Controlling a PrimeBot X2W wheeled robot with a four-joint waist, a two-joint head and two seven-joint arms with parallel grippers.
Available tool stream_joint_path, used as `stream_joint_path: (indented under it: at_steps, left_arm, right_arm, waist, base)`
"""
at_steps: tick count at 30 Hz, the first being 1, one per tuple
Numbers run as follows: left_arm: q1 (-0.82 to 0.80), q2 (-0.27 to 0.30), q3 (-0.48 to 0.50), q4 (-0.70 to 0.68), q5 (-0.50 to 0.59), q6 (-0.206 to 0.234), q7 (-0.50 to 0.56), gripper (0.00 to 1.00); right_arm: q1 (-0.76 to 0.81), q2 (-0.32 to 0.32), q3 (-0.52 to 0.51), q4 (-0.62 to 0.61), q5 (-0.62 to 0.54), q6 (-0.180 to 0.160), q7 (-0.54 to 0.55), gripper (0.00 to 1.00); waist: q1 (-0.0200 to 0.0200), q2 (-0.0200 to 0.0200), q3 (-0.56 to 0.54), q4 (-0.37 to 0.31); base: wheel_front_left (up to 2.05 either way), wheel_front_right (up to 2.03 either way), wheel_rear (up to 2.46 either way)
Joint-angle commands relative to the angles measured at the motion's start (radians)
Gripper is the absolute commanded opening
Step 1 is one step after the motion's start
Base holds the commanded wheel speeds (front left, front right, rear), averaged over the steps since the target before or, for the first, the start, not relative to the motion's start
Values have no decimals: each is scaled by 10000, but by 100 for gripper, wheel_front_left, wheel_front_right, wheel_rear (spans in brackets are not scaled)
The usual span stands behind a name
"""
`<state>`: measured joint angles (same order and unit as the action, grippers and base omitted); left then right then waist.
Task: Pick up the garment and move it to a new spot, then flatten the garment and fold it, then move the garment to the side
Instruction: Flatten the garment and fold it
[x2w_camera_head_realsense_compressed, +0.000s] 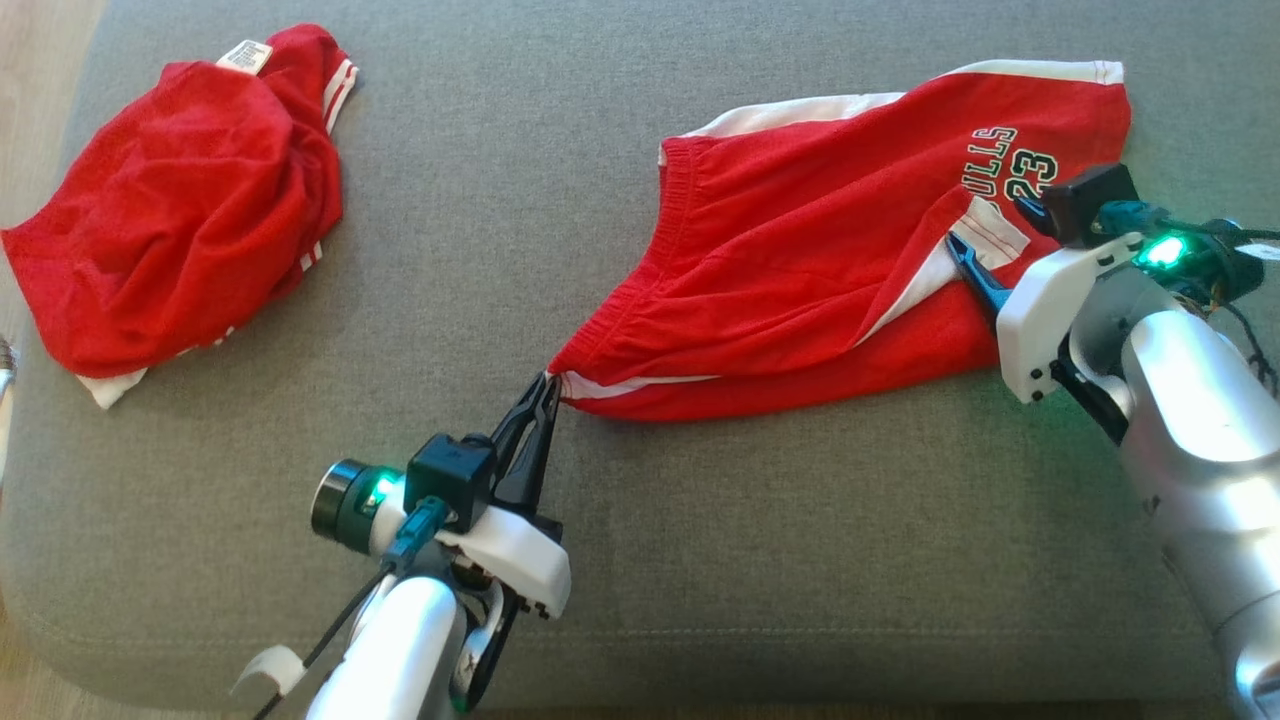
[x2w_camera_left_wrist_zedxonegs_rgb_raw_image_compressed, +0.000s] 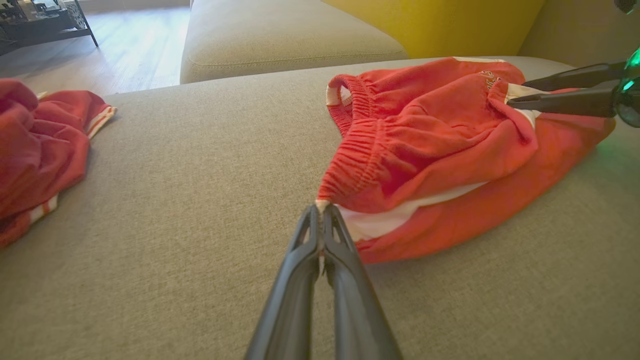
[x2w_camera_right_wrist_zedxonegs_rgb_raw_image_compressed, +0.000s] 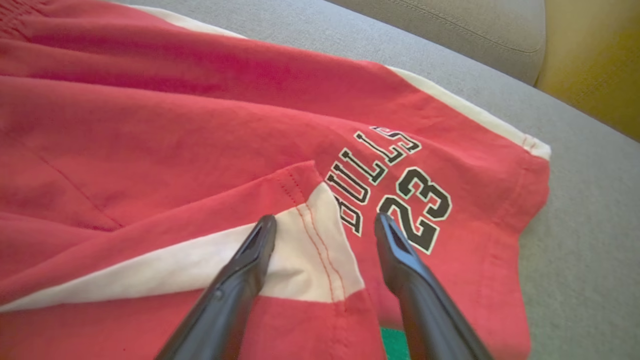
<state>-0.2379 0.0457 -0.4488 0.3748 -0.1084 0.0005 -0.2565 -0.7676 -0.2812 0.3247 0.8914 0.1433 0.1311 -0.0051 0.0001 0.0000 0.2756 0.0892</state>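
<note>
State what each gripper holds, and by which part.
Left gripper pinches the red shorts at the waistband corner; right gripper is open, holding nothing.

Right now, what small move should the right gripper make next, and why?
Probably lower and close the right gripper on the folded-over hem flap of the shorts; its jaws stand open over it, while the left gripper pinches the waistband corner.

grey couch (x2w_camera_head_realsense_compressed: 480, 250) under everything, with a crumpled red cloth (x2w_camera_head_realsense_compressed: 180, 210), white stripes and a tag, sitting on its left end. second cushion (x2w_camera_left_wrist_zedxonegs_rgb_raw_image_compressed: 280, 35) behind it, something yellow (x2w_camera_left_wrist_zedxonegs_rgb_raw_image_compressed: 450, 22) right next to that, wood floor (x2w_camera_left_wrist_zedxonegs_rgb_raw_image_compressed: 135, 50) and a dark table (x2w_camera_left_wrist_zedxonegs_rgb_raw_image_compressed: 45, 32) off in the far corner
</note>
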Motion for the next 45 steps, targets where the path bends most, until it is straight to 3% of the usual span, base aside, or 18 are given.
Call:
stream_joint_path:
  at_steps: [1,6,7,8,9,10,19,25,30,36,45]
  left_arm:
    - [-384,47,241,-304,-103,63,-53,0]
    - [-447,46,231,-263,-96,82,-53,0]
    - [-449,46,232,-253,-95,89,-53,0]
    - [-451,46,235,-239,-95,95,-53,0]
    - [-452,46,238,-223,-96,99,-53,0]
    - [-455,46,244,-202,-95,98,-53,0]
    - [-362,46,360,-40,-146,120,-53,0]
    - [-160,45,688,-78,-204,88,-53,0]
    - [62,55,1108,-226,-292,-8,-53,0]
    - [268,92,1609,-503,-363,-122,-53,0]
    - [659,64,2277,-1029,-1096,-402,-53,0]
  right_arm:
    - [-331,-80,294,-36,166,-4,-177,100]
    - [-550,-91,605,363,393,-4,-346,100]
    - [-589,-82,679,454,455,-4,-382,76]
    - [-622,-76,760,533,509,-4,-423,47]
    - [-653,-74,846,599,554,-4,-473,10]
    - [-681,-74,938,650,592,-4,-538,0]
    - [-765,-140,1448,800,1020,-4,-1169,0]
    - [-444,-186,1610,396,1907,-4,-1272,0]
    - [199,-521,2180,-568,3077,-4,-642,0]
    - [1055,-1484,2577,-2227,4598,-4,336,0]
    - [2262,-2087,1400,-4130,6638,-4,803,0]
  waist:
    - [-1,0,37,6]
    - [-1,0,60,-8]
    - [-1,0,55,-19]
    - [-1,0,50,-31]
    - [-1,0,42,-43]
    - [-1,0,31,-55]
    - [-1,0,-251,-240]
    - [-1,0,-671,-513]
    - [-1,0,-1120,-837]
    - [-1,0,-1531,-1222]
    - [-1,0,-2029,-1554]
  base:
    - [0,0,0]
    - [0,0,0]
    - [0,0,0]
    - [0,0,0]
    - [0,0,0]
    - [0,0,0]
    - [0,0,0]
    - [0,0,0]
    - [0,0,0]
    - [0,0,0]
    - [0,0,0]
